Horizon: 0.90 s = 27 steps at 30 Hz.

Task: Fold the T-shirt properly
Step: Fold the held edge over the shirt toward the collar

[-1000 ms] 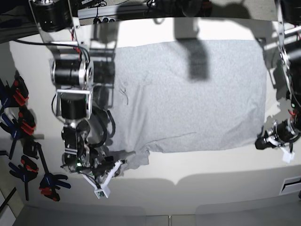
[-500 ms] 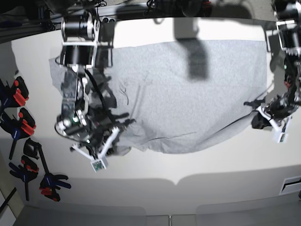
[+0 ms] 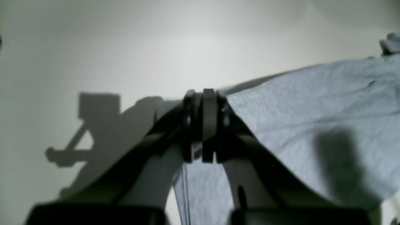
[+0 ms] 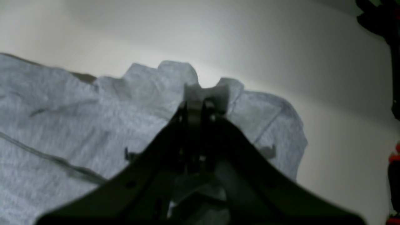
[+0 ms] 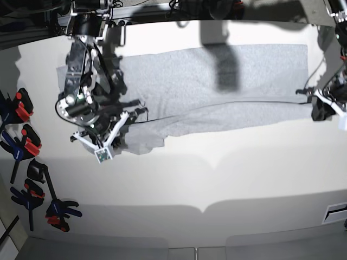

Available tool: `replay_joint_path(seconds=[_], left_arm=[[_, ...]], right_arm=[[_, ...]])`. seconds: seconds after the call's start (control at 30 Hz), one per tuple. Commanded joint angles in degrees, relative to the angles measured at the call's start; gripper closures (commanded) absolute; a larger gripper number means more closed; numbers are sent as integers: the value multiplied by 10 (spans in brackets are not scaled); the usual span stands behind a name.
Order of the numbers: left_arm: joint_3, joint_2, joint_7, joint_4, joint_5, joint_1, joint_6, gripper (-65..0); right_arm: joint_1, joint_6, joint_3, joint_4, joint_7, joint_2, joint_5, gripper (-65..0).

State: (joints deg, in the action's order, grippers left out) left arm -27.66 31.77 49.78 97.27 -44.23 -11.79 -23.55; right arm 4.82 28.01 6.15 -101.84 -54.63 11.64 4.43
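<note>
Pinching the T-shirt (image 5: 217, 86) hem corners, right gripper (image 4: 198, 106) and left gripper (image 3: 206, 125) both clamped on cloth, lifting the near edge toward the table's (image 5: 217, 179) far edge, halving it.

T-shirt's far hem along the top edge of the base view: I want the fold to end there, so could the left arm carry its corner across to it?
Probably yes. The left claw is shut on the T-shirt, and only flat cloth lies between.
</note>
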Motion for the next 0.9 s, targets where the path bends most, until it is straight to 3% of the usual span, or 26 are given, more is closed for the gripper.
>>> replay_joint_path(seconds=[0.0, 0.4, 0.57, 0.87], left_arm=[[-5, 12, -14, 10, -6, 1, 0, 0], [-5, 0, -1, 10, -9, -17, 0, 0], [-10, 0, 0, 10, -11, -30, 0, 0], [-76, -14, 12, 49, -45, -108, 0, 0]], right_arm=[[3, -4, 2, -20, 6, 7, 3, 0], [-73, -4, 7, -49, -5, 7, -28, 0], [-89, -5, 49, -49, -9, 8, -27, 0], [-100, 5, 109, -49, -22, 7, 7, 0]])
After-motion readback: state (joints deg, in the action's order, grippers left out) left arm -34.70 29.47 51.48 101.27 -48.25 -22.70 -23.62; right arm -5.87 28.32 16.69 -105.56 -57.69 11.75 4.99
